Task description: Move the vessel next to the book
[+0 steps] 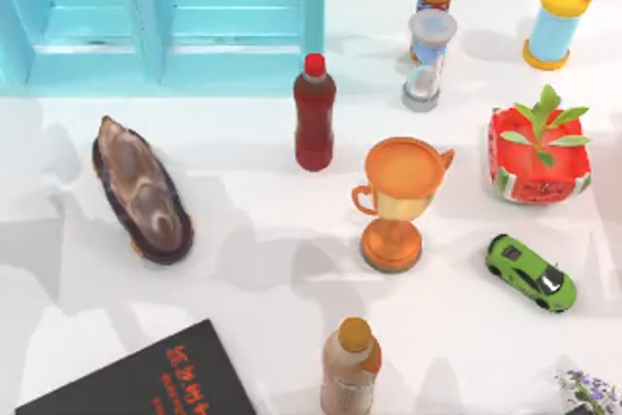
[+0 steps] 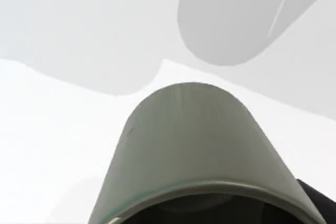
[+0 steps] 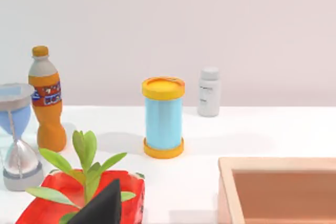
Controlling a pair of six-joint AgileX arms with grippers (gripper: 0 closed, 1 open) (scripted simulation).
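Observation:
The vessel (image 2: 194, 145) is a plain olive-grey cup. In the left wrist view it sits very close, rim nearest and rounded bottom pointing away over the white table. A dark part of my left gripper (image 2: 316, 202) shows beside its rim. The book (image 1: 155, 381), black with red-orange lettering, lies flat at the table's front left corner in the top view. A dark tip of my right gripper (image 3: 102, 205) shows in the right wrist view, in front of the red planter (image 3: 79, 203).
A long brown shell-like object (image 1: 141, 191) lies left of centre. A red bottle (image 1: 314, 114), an orange trophy cup (image 1: 397, 201) and a brown bottle (image 1: 350, 366) stand mid-table. A green toy car (image 1: 530, 272), an hourglass (image 1: 428, 55) and a blue can (image 1: 557, 24) stand right. A wooden box (image 3: 278, 187) sits nearby.

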